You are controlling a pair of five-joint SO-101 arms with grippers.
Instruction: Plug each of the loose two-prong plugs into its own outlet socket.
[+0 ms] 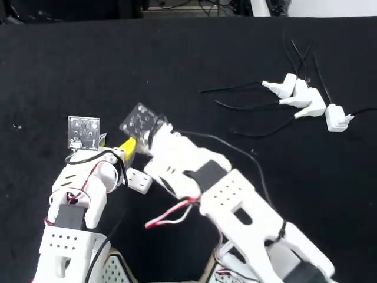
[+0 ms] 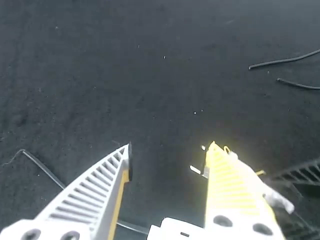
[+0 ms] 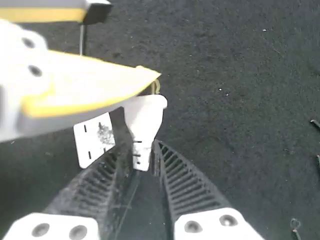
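Observation:
My right gripper (image 3: 142, 150) has its black ribbed fingers shut on a white two-prong plug (image 3: 145, 115), right beside a white outlet plate (image 3: 95, 140) with slots. From above, that gripper (image 1: 147, 138) sits at a tilted outlet plate (image 1: 139, 121). My left gripper (image 2: 170, 147) is open with nothing between its white finger and yellow finger (image 2: 227, 180). It (image 1: 112, 147) stands close beside the right one. The white outlet plate lies on the black table between the two arms.
Several white plugs (image 1: 297, 94) with thin black cords and a white adapter (image 1: 336, 117) lie at the back right. A black cord (image 1: 235, 147) trails along the right arm. The table's far edge runs along the back.

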